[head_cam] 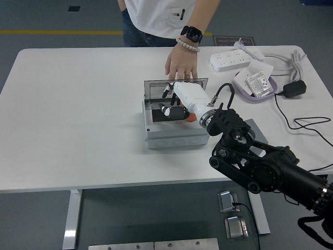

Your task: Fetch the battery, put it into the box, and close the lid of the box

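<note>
A: What is hidden inside the box [174, 136]?
B: Most of its inside is covered by the right hand [174, 102]. Only a bit of orange can be seen under it, so the battery cannot be told for sure.
A: Are the hand's fingers seen?
B: Yes, they are seen, mostly dark. Nothing is held.
A: And the person [162, 15]?
B: The person is cut off by the top edge. The fingertips of the person's hand [181, 65] are hidden behind the lid [156, 88].
A: What about the dish [243, 91]?
B: The print on its packs is too small to be read.
</note>
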